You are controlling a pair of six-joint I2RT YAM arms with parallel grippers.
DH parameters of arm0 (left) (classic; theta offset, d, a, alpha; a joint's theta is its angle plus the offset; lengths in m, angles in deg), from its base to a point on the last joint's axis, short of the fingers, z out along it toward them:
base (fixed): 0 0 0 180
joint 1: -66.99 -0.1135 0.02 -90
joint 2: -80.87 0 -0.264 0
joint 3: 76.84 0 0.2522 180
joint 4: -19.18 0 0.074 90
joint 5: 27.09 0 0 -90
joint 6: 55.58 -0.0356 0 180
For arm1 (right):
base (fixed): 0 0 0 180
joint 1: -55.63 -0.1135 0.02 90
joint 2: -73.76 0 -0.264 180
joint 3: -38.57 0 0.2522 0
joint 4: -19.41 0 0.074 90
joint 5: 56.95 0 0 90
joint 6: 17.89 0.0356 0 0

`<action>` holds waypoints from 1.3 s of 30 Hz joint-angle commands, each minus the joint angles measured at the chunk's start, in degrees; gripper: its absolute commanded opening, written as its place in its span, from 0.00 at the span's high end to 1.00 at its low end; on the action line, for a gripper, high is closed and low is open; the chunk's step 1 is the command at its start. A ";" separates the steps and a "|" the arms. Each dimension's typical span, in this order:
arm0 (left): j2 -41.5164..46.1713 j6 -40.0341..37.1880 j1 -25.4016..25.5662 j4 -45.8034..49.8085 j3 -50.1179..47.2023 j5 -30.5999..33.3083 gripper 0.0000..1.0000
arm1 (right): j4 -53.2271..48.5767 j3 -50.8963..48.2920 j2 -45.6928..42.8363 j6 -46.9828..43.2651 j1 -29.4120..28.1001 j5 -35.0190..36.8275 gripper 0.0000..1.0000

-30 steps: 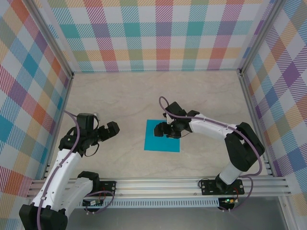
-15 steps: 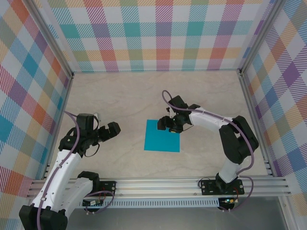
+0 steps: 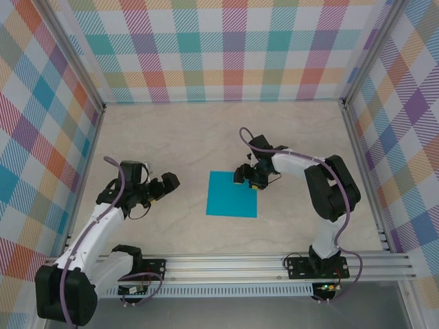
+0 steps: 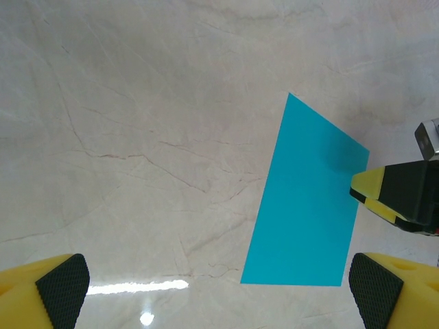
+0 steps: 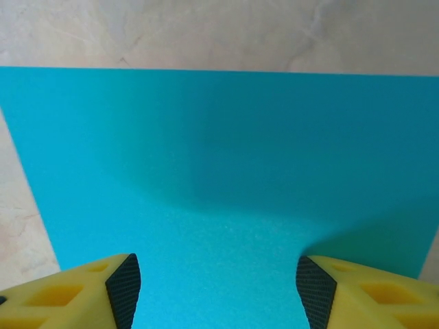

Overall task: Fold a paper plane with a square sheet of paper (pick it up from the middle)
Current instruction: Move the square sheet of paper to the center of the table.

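Square sheet of paper (image 3: 232,194) lying flat. Right gripper (image 5: 214,288) hanging over its 1 o'clock corner, parted, empty. Left gripper (image 3: 165,185) at 9 o'clock, gaping, empty.

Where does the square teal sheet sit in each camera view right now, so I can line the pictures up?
Top external: the square sheet of paper lies flat at picture centre.
Left wrist: right of centre, seen at a slant.
Right wrist: across the middle, just beyond the right pincer.
Shared landmark: the right pincer, with its yellow fingers at the sheet's far right corner.
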 commanded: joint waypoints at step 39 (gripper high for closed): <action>-11.73 4.54 7.94 -14.12 -2.21 2.80 0.00 | -20.00 17.09 6.21 2.22 -15.96 23.92 0.00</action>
